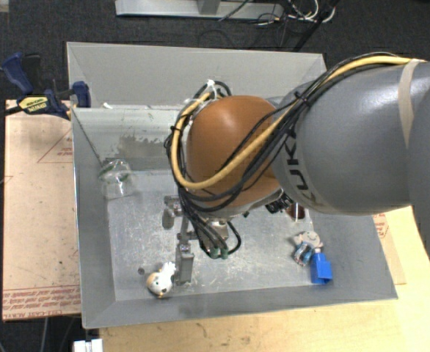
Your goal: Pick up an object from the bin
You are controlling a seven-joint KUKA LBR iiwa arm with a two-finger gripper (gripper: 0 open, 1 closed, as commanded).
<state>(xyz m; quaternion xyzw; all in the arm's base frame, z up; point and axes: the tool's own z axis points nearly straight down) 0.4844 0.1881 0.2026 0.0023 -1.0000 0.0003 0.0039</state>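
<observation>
Several small loose things are lying in the grey metal bin (pixel 193 68), some of them well apart from one another. The grey arm (pixel 362 138) is entering from the right and covering much of the bin's middle. Its rounded orange cover (pixel 226 149) is sitting over the wrist, with black and yellow cables (pixel 177 160) looping around that cover.

The pincer (pixel 183 268) is hanging low over the front left part of the bin floor, pointing down towards the front wall. Whether it is apart or together cannot be told from this angle, and nothing is showing as clamped in it.

Just beside the pincer, on its left, a small roundish white-and-tan thing (pixel 158 283) is resting on the floor close to the front wall. It is lying beside the pincer's tip; contact between the two cannot be confirmed.

A clear, glassy crumpled thing (pixel 116 174) is sitting in the back left corner area, well apart from the pincer. Towards the front right, a blue block (pixel 321 268) is lying near the right wall, with a smaller white-and-blue piece (pixel 303 246) just beside it on its upper left. A dark item (pixel 294 211) is partly showing beneath the arm's edge; its kind cannot be told.
</observation>
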